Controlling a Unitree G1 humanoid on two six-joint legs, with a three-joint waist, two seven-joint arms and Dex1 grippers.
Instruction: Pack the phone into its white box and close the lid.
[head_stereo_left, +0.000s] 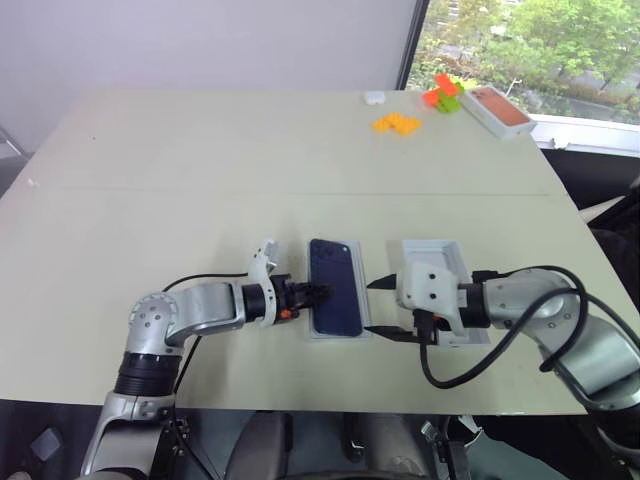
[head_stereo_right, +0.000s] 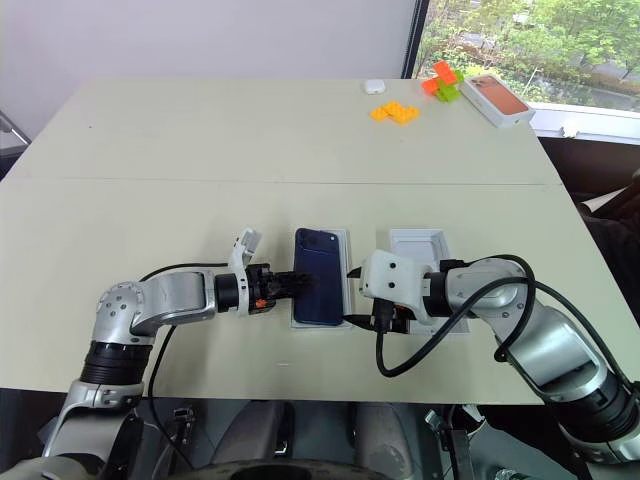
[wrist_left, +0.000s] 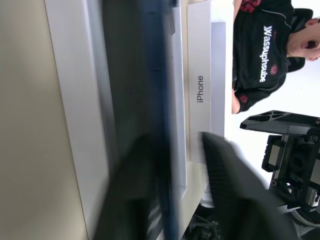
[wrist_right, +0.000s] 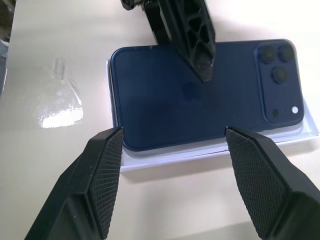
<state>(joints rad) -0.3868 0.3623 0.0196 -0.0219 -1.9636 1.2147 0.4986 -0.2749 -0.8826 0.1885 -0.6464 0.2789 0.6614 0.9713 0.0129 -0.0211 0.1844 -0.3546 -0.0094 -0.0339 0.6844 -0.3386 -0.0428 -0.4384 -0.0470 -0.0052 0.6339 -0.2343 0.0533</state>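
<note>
Left gripper (head_stereo_left: 318, 293): black fingers reaching over the near-left edge of the phone, one above its back and one beside its edge; parted a little, and whether they press the phone cannot be told.

Right gripper (head_stereo_left: 385, 308): fingers spread wide, holding nothing; fingertips (wrist_right: 107, 150) just beside the phone's long right edge, one by the near end of that edge, the other about midway along it.

Phone (head_stereo_left: 335, 286): slim, dark navy blue, glossy back up, square camera cluster with lenses at its far corner. It lies in the white box (head_stereo_left: 340, 333), whose thin white rim shows round the phone. No writing readable on the phone's back.

Lid (head_stereo_left: 443, 262): white, hollow side up, on the table just right of the box, partly under the right wrist. In the left wrist view a white side wall (wrist_left: 200, 90) bears the grey word "iPhone".

Person (wrist_left: 262, 45): seen in the left wrist view beyond the table, in a dark shirt with white lettering that cannot be read surely.

Table (head_stereo_left: 200, 150): pale beige. At its far right, well apart from the work: a box printed with an orange-pink phone (head_stereo_left: 497, 109), orange and green toy bricks (head_stereo_left: 441, 93), yellow-orange bricks (head_stereo_left: 397, 123), a small white object (head_stereo_left: 375, 97). A bit of clear film (wrist_right: 57, 102) lies on the table near the box.
</note>
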